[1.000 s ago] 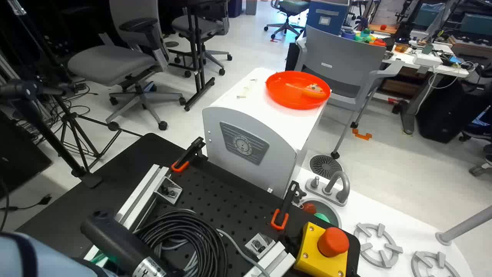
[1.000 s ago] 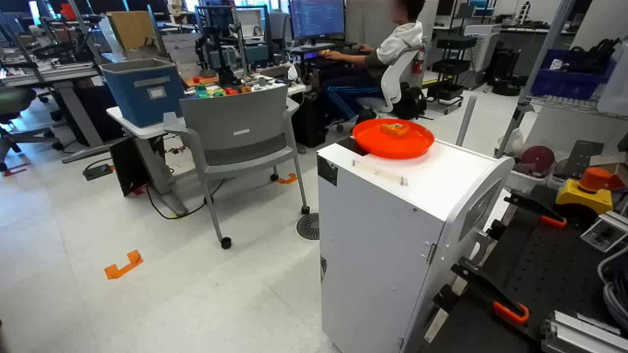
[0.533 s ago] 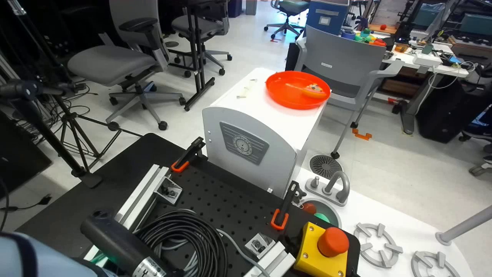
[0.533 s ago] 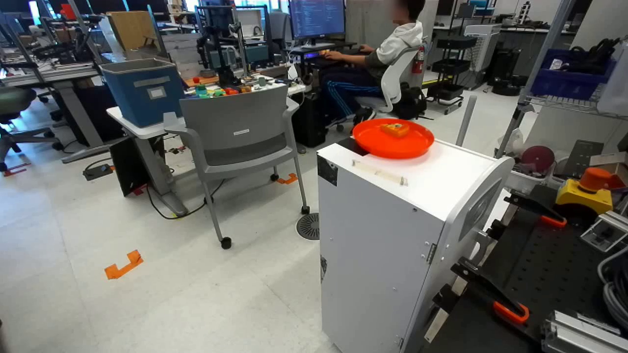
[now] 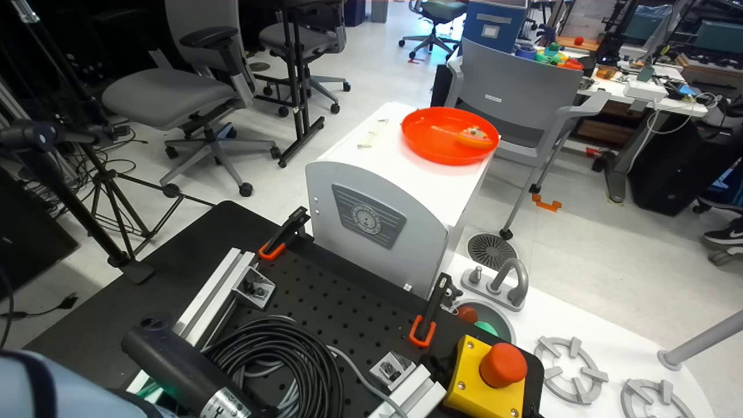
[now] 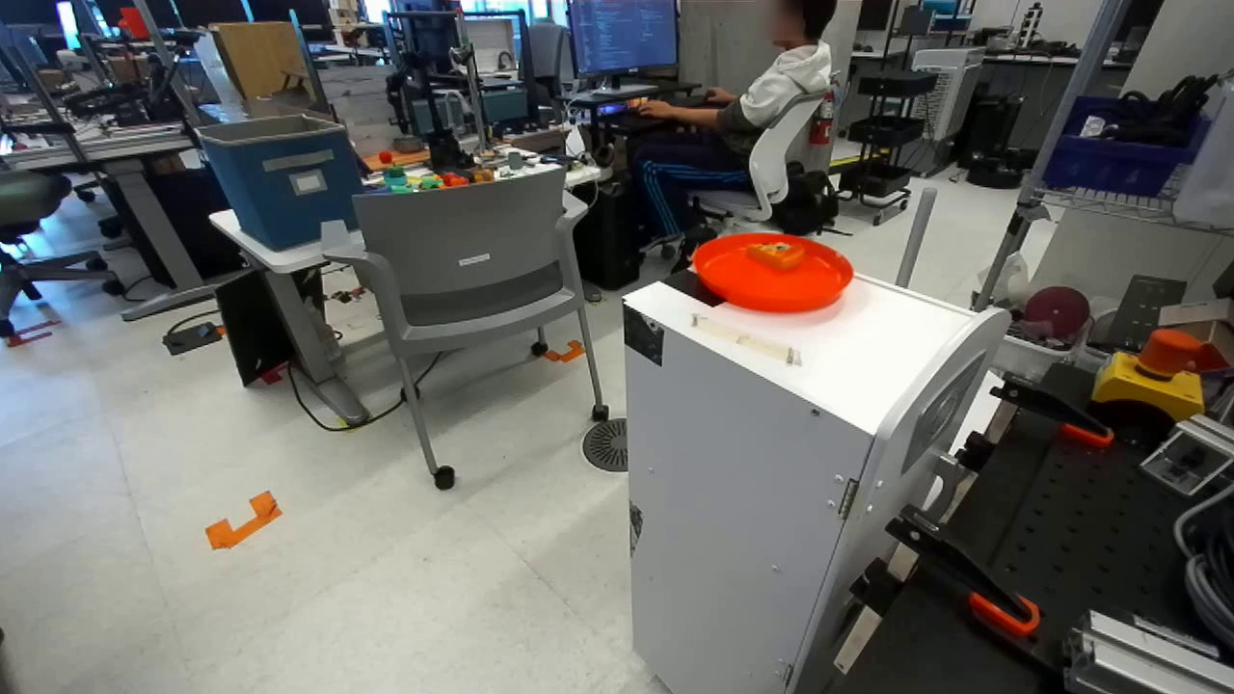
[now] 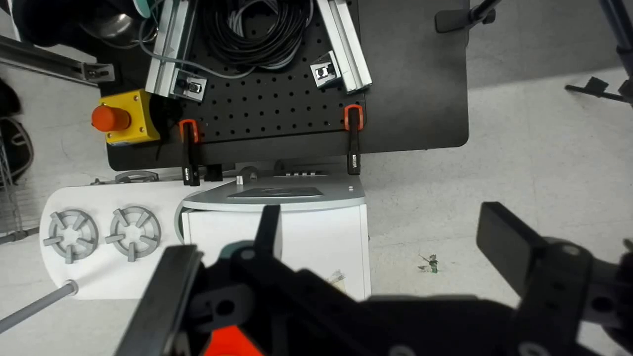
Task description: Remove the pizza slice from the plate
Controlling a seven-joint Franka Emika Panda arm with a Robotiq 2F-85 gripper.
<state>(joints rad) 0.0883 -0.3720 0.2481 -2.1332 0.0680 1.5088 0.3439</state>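
The claw (image 7: 378,237) is spread wide, and the wedge-shaped pizza slice (image 5: 475,135) sits in the round plastic plate (image 5: 428,144), far back on a white cabinet (image 5: 400,165) whose dial (image 5: 366,219) is too tiny to read.

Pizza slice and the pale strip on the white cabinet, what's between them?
Between the pizza slice and the pale strip lie the floor and rim of the orange plate, then white cabinet top; both exterior views show it.
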